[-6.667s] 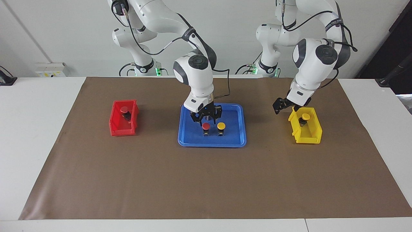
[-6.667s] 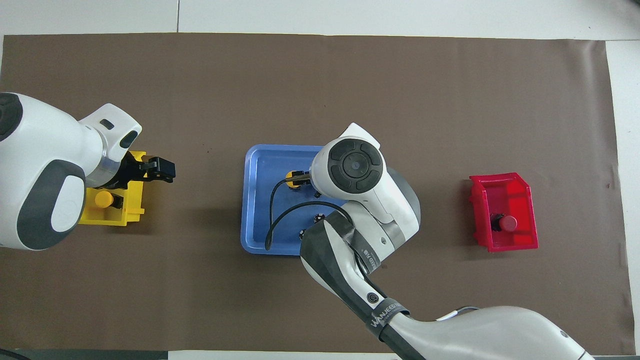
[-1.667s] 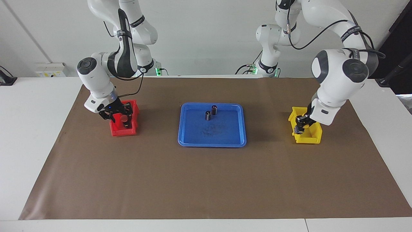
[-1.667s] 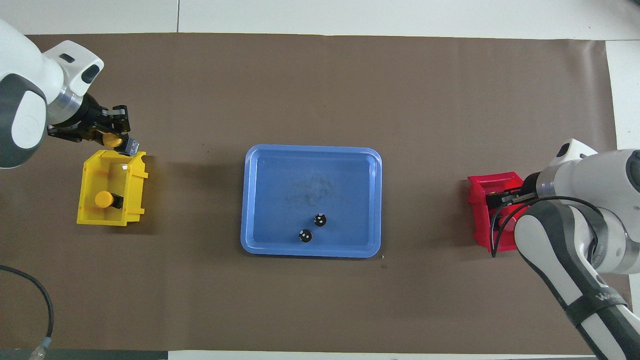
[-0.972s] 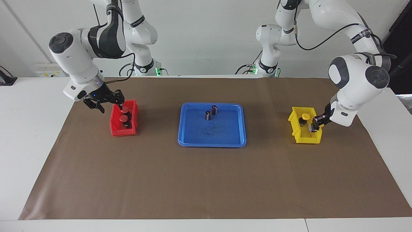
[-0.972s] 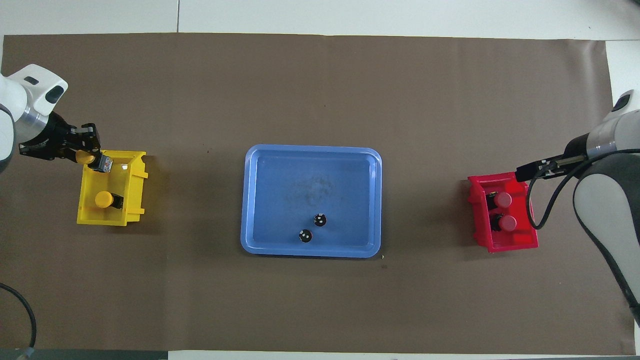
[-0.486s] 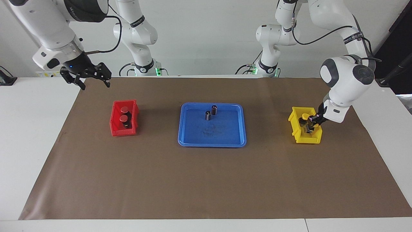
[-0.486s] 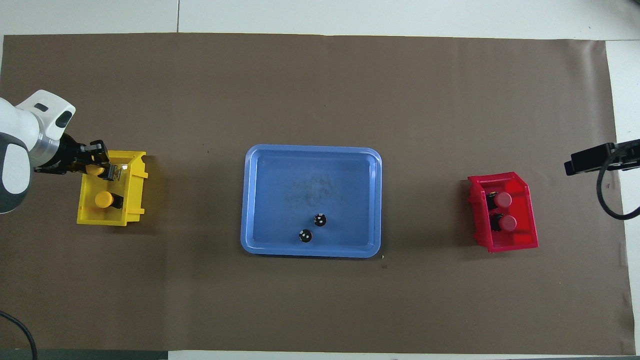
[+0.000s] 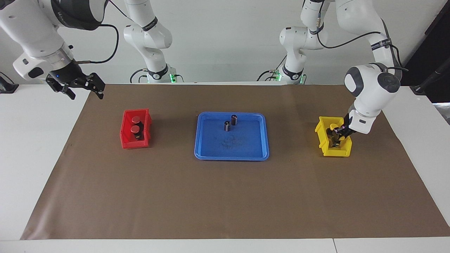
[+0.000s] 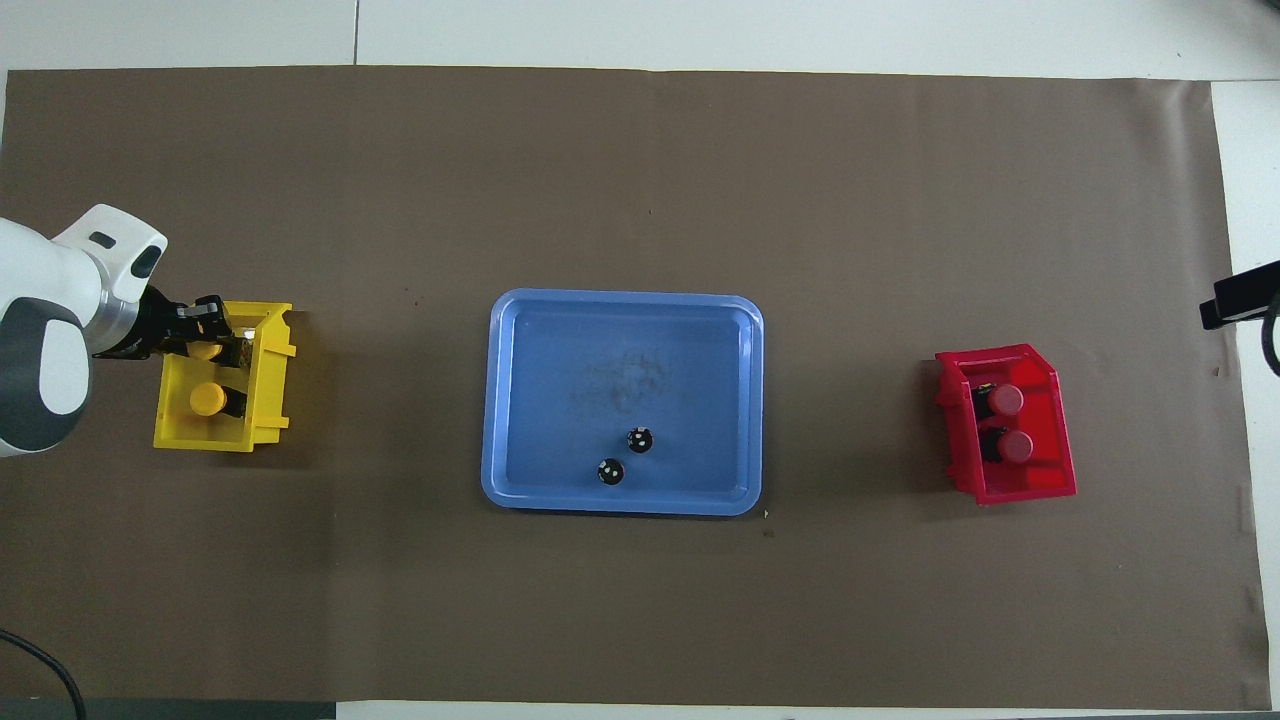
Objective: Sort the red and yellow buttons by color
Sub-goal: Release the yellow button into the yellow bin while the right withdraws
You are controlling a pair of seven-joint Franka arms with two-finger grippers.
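White walls back a white counter (image 9: 38,147) covered by a broad brown paper mat (image 9: 225,196), with a blue plastic tray (image 9: 258,147) at its middle holding 2 dark capless cylinders (image 9: 230,122). Toward the right arm's end, a red plastic bin (image 9: 126,140) holds 2 red-capped push buttons (image 9: 134,124); toward the left arm's end, a yellow plastic bin (image 9: 325,149) holds 1 yellow-capped push button (image 10: 207,399). To finish well, the left end effector (image 10: 207,343) should, I judge, lower fully inside the walls and release only once the second yellow-capped push button (image 10: 206,350) it grips sits clear of the first. That arm bends down from above, wrist pointing straight down into the bin. The right end effector (image 9: 78,86) hangs with fingers spread, holding nothing, raised over the mat's corner, waiting.
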